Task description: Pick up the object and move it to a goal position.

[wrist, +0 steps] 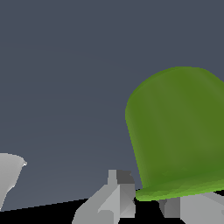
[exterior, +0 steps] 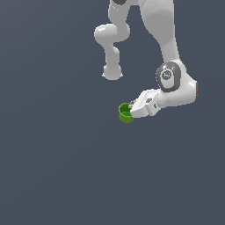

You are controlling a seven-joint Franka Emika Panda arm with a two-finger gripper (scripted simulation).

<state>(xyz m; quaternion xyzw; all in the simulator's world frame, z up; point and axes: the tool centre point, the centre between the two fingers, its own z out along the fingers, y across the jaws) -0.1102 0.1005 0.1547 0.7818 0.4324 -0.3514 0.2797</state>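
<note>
Cup (exterior: 125, 113) clamped at its rim by end effector (exterior: 132, 110) (flat grey ground (exterior: 57, 167) open all round)

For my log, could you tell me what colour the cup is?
Bright green cup, darker inside; best seen in the exterior view.

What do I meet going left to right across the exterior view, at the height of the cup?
Bare dark floor → green cup → white gripper, at the cup's rim → the arm's wrist → bare floor again.
</note>
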